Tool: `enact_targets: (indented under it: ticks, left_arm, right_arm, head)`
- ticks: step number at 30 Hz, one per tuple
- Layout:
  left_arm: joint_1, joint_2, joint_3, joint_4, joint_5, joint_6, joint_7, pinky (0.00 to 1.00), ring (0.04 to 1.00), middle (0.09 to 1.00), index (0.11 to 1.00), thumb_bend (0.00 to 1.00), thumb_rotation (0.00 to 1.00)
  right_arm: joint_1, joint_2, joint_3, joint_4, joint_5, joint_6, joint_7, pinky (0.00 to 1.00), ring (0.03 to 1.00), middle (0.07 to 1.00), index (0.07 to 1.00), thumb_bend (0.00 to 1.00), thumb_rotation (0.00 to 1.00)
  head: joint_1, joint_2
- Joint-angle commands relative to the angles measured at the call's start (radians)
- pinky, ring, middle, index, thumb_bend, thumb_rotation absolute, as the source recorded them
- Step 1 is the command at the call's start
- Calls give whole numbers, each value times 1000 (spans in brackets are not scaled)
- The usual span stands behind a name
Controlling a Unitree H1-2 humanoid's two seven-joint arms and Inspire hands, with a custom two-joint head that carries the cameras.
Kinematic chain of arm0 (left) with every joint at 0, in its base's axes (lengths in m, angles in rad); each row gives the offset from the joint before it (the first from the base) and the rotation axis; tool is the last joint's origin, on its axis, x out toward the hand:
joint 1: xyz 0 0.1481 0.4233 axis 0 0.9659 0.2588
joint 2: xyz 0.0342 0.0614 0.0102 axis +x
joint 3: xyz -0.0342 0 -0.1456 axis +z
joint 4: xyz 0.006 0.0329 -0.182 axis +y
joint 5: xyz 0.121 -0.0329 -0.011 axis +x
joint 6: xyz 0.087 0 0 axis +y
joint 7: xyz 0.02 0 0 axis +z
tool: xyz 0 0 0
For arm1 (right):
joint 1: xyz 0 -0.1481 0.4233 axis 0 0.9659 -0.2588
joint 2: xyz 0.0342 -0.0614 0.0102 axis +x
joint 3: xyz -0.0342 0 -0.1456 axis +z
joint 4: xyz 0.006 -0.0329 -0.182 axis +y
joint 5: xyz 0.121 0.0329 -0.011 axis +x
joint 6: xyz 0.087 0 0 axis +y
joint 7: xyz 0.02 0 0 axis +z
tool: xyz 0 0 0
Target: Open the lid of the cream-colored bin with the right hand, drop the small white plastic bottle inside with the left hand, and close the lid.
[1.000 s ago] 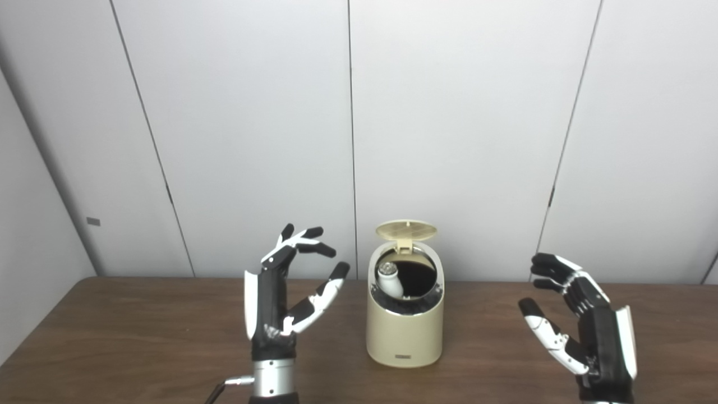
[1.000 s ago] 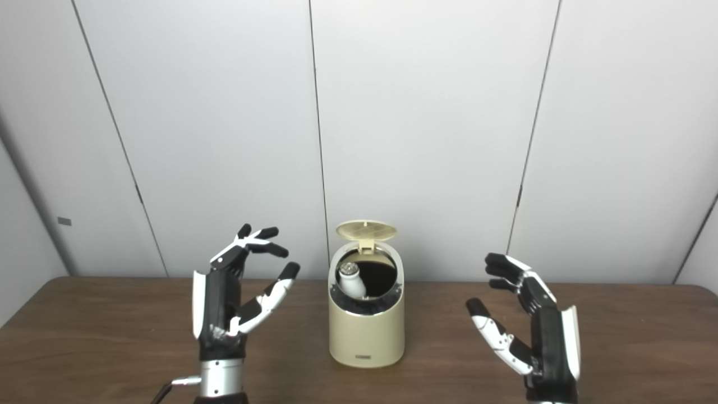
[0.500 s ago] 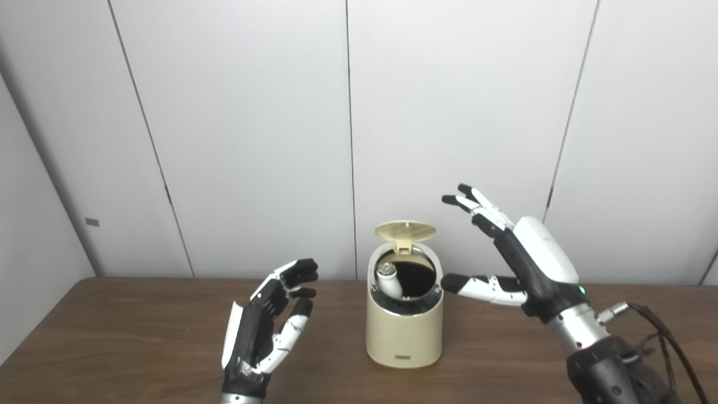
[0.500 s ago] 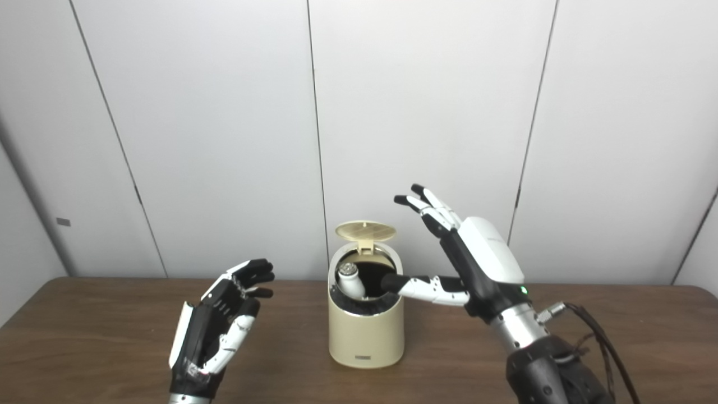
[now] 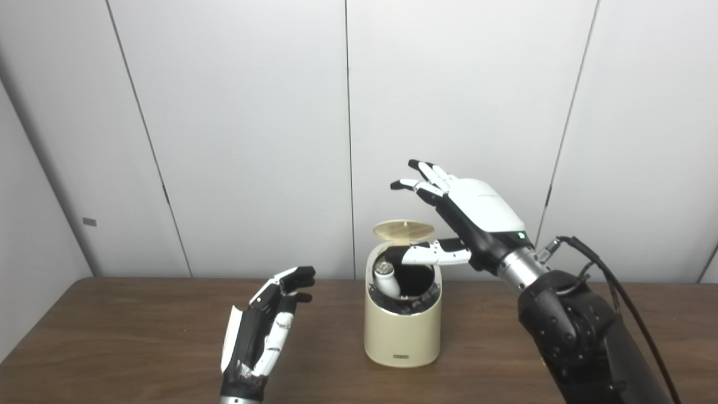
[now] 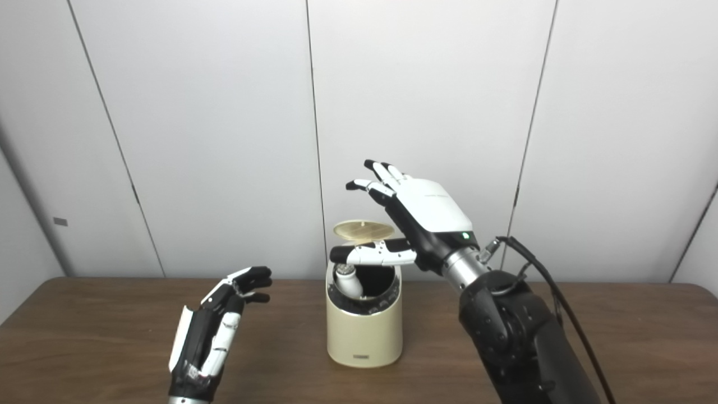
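Note:
The cream-colored bin (image 5: 401, 325) stands mid-table with its round lid (image 5: 404, 229) raised at the back. The small white plastic bottle (image 5: 387, 279) leans inside the dark opening, at its left side. My right hand (image 5: 465, 216) hovers open over the bin, fingers spread above the lid and the thumb stretched across the opening's upper edge. Whether it touches the lid cannot be told. My left hand (image 5: 263, 331) is low at the bin's left, open and holding nothing, palm turned toward the bin.
The brown wooden table (image 5: 112, 336) runs across the whole view. Grey wall panels (image 5: 235, 129) stand close behind the bin. A black cable (image 5: 611, 286) loops off my right forearm.
My right hand rose from low at the right, swung left and now reaches over the bin's lid. My left hand dropped and drew back from the bin. Bin and bottle stayed put.

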Motion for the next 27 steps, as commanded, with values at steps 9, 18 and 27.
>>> enact_targets:
  ticks: [9,18,27]
  left_arm:
    - [-37,-1,10,-21,30,-22,4,679,757,748,720,420,871]
    - [-33,-4,14,-32,31,-21,5,670,752,744,716,417,876]
    - [-30,-8,24,-40,34,-20,7,649,745,742,712,411,875]
  right_arm:
    - [-90,10,20,115,-14,-30,-75,956,1000,1000,751,1000,1000]
    - [-78,6,15,148,-2,-26,-120,960,1000,1000,697,1000,992]
    - [-43,4,4,99,3,-3,-132,998,1000,992,618,1000,1000]
  head:
    - [-1,-6]
    - [-1,-1]
    - [-3,7]
